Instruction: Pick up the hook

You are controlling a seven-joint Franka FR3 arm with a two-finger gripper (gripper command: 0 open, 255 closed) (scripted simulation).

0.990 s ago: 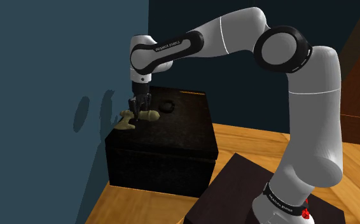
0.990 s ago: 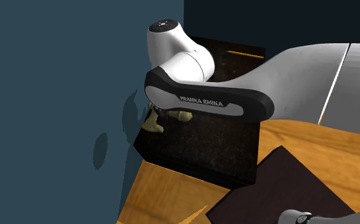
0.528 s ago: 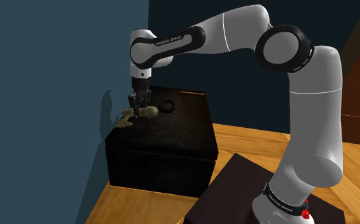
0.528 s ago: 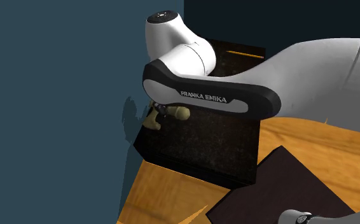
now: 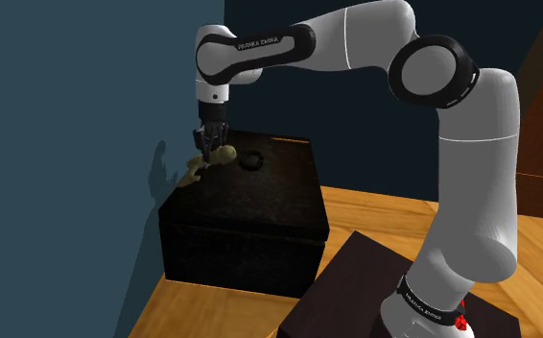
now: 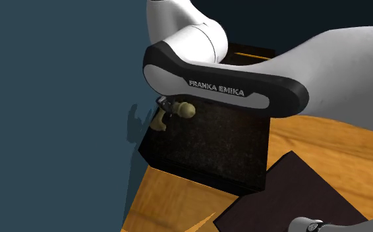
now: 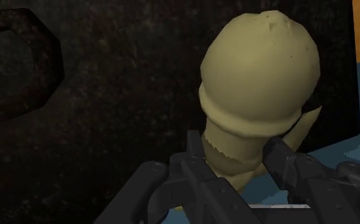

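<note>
White arm stretches level, wrist pointing down; black pincer (image 5: 209, 147) clamped on tilted olive knob-ended hook (image 7: 258, 76) over black box worktop (image 5: 270, 197).

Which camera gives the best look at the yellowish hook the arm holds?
The wrist view: the hook looms large there, its round knob clear, clasped by the gripper. The shoulder view shows it small and tilted under the gripper. In the second exterior view the arm hides part of it.
</note>
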